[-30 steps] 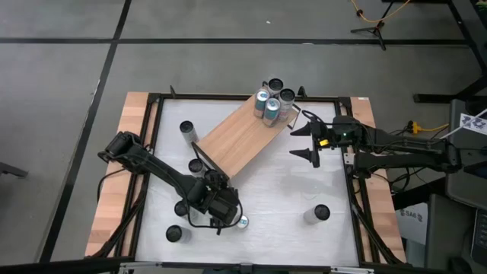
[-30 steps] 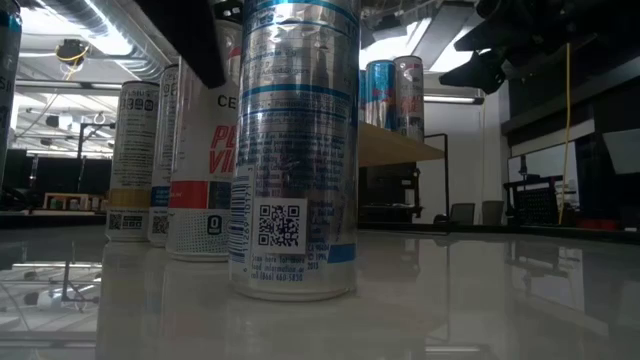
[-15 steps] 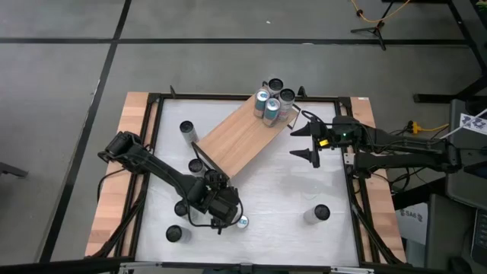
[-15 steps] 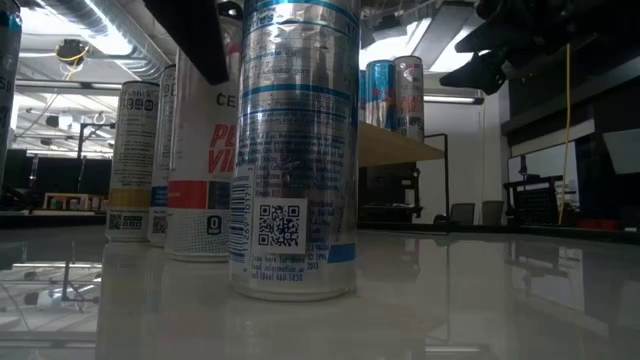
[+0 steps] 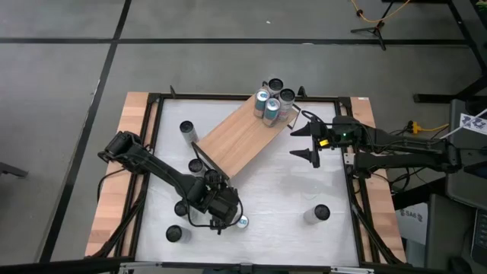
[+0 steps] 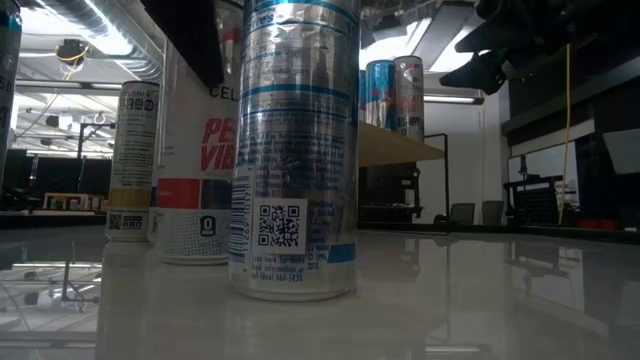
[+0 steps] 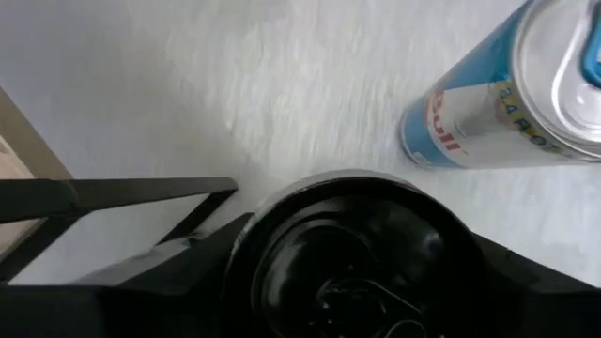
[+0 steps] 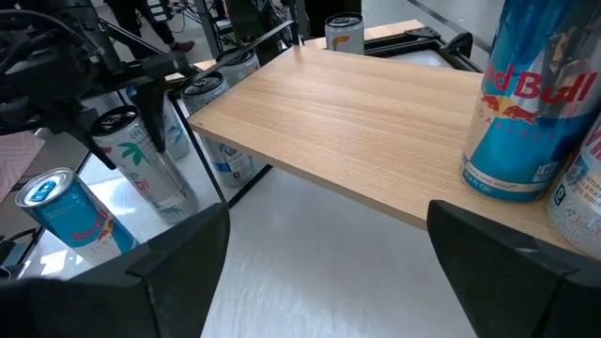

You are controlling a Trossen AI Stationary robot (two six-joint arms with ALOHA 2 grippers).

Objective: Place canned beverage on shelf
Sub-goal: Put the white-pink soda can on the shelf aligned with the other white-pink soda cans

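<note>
The shelf (image 5: 242, 138) is a light wooden board lying slantwise at the table's far middle, with several cans (image 5: 272, 100) standing on its far end. My left gripper (image 5: 217, 205) is near the table's near edge, shut on a white can with a black top (image 7: 347, 258), which also shows in the low view (image 6: 198, 170). A blue can (image 5: 242, 222) stands right beside it. My right gripper (image 5: 308, 141) is open and empty by the shelf's far right end; the shelf also shows in its wrist view (image 8: 376, 122). My left gripper has the white can's upper part (image 6: 200, 70) between its two fingers, one on each side (image 7: 141, 225). The fingers come from above, slanting down. The can is upright; I cannot tell whether its base (image 6: 195, 255) rests on the table.
Loose cans stand on the white table at the left (image 5: 186, 129), (image 5: 195, 165), (image 5: 174, 234) and at the near right (image 5: 316, 214). A silver-blue can (image 6: 295, 150) stands close before the low camera. A black frame (image 5: 156, 103) edges the table.
The white can in my left gripper has shifted a little toward the table's left edge, staying upright; it now hides the can behind it in the low view. My right gripper has kept still.
</note>
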